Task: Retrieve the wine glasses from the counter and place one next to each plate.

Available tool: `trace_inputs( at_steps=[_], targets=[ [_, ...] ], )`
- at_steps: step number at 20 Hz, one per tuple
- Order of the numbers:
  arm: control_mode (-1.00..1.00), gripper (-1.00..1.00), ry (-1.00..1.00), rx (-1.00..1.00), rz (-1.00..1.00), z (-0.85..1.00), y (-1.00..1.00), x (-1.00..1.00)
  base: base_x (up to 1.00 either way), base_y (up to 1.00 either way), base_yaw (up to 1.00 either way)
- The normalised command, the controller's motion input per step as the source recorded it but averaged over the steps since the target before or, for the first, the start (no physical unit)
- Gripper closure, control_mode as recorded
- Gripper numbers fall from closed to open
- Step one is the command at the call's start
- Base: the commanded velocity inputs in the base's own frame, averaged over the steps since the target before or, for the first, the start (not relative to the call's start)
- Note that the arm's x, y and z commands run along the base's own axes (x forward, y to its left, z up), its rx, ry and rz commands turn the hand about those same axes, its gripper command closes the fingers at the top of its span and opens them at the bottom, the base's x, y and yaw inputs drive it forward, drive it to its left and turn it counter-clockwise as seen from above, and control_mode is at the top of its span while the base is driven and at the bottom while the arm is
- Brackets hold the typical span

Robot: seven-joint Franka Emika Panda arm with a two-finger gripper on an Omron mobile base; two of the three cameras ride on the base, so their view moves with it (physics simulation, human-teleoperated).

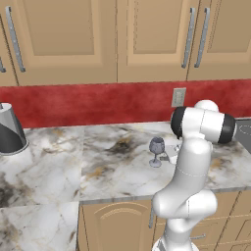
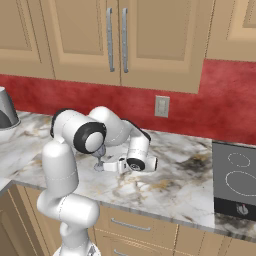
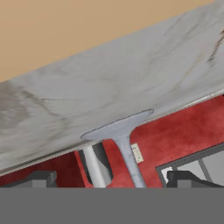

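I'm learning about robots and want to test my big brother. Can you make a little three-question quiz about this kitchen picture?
1. True or false: the wine glass stands upright on the counter.
2. The gripper is: A) open with the glass's stem between its fingertips, B) shut on a spoon, C) holding a plate.
3. Fill in: the wall behind the counter is ____.

Key:
1. True; its foot rests on the marble.
2. A; in the hand view the stem sits between the open fingertips, not yet gripped.
3. Red.
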Motion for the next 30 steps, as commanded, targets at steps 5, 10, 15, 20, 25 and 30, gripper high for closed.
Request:
trace_inputs(
  at_steps=[5,10,15,20,25,30],
  targets=[
    [-1.00,-1.00,-0.01,0.00,-0.01,0.00,0.07,0.07,0.00,0.00,0.00],
    [-1.00,-1.00,-0.05,0.00,0.00,0.00,0.14,0.00,0.00,0.00,0.00],
    [-1.00,-1.00,0.00,0.00,0.00,0.00,0.07,0.00,0.00,0.00,0.00],
    [-1.00,-1.00,0.00,0.00,0.00,-0.03,0.08,0.00,0.00,0.00,0.00],
    [-1.00,-1.00,0.00,0.00,0.00,-0.08,0.08,0.00,0.00,0.00,0.00],
    [-1.00,1.00,0.00,0.00,0.00,-0.03,0.11,0.00,0.00,0.00,0.00]
  ],
)
